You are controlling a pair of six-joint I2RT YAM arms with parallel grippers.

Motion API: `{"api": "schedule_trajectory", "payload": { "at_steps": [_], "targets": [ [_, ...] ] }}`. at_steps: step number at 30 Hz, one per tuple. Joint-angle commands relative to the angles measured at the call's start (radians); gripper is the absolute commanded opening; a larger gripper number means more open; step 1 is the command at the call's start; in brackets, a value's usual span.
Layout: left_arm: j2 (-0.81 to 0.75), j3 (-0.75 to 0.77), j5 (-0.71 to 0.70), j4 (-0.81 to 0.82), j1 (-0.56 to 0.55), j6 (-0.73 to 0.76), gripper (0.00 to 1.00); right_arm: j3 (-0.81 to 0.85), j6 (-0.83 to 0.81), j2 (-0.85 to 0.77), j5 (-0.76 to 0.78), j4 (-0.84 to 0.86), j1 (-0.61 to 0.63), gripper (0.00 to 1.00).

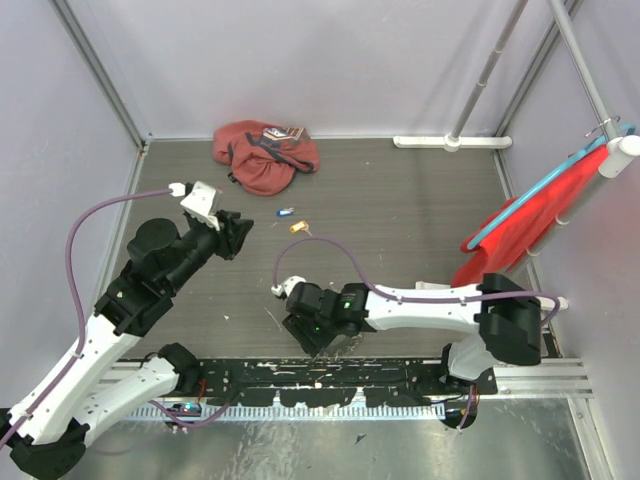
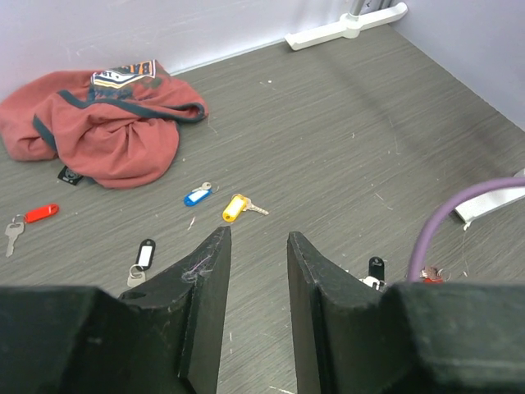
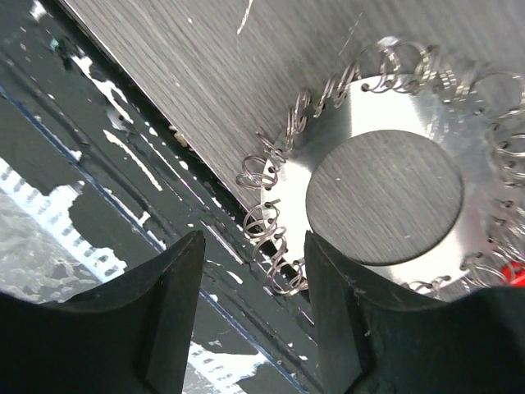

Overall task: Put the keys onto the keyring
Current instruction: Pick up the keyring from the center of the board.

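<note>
The left pincer [image 2: 257,236] hung apart and empty above the table [image 2: 344,139], where a red key [image 2: 37,215], black key [image 2: 143,254], blue key [image 2: 197,194] and yellow key [image 2: 235,208] lay loose. The right pincer [image 3: 250,238] stood apart over the keyring [image 3: 365,103] rim.

No writing can be read anywhere. The reddish cloth bag [image 2: 107,131], at the far edge of the surface [image 2: 344,148] left of its middle, carries a printed patch [image 2: 123,74] in orange, white and dark bands; its marks are too small to make out. A small black tag [image 2: 69,174] at the bag's near side shows only a pale speck. The white insert on the black-headed key [image 2: 144,254] looks blank.
</note>
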Motion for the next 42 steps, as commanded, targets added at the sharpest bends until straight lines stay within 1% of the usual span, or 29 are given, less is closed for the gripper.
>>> {"api": "schedule_trajectory", "payload": {
  "at_steps": [1,2,5,10,14,22,27,32,34,39,42],
  "targets": [
    [0.001,-0.005,0.029,0.006,0.004,-0.007,0.40,-0.002,0.022,-0.099,0.065,0.036,0.002,0.57],
    [0.002,-0.005,0.032,0.006,0.004,-0.007,0.41,0.002,0.027,-0.096,0.061,0.017,0.002,0.57],
    [0.004,-0.004,0.033,0.003,0.004,-0.006,0.41,0.020,0.103,-0.080,0.089,-0.077,0.002,0.50],
    [0.002,-0.019,0.039,0.014,0.003,-0.009,0.42,0.002,0.255,-0.134,0.149,-0.155,0.003,0.40],
    [0.013,-0.021,0.054,0.019,0.004,-0.010,0.42,-0.006,0.323,-0.159,0.184,-0.211,0.002,0.38],
    [0.028,-0.022,0.072,0.024,0.003,-0.012,0.42,-0.052,0.401,-0.168,0.157,-0.210,-0.003,0.37],
    [0.034,-0.036,0.083,0.044,0.003,-0.026,0.43,-0.075,0.410,-0.187,0.171,-0.216,-0.007,0.37],
    [0.064,-0.041,0.109,0.070,0.003,-0.029,0.43,-0.080,0.380,-0.210,0.163,-0.204,-0.039,0.37],
    [0.081,-0.047,0.116,0.086,0.004,-0.030,0.43,-0.084,0.359,-0.237,0.148,-0.186,-0.065,0.37],
    [0.132,-0.065,0.158,0.149,0.003,-0.048,0.44,-0.118,0.289,-0.330,0.055,-0.093,-0.174,0.38],
    [0.168,-0.085,0.190,0.199,0.015,-0.076,0.45,-0.126,0.235,-0.376,0.022,-0.046,-0.201,0.38]
  ]
}}
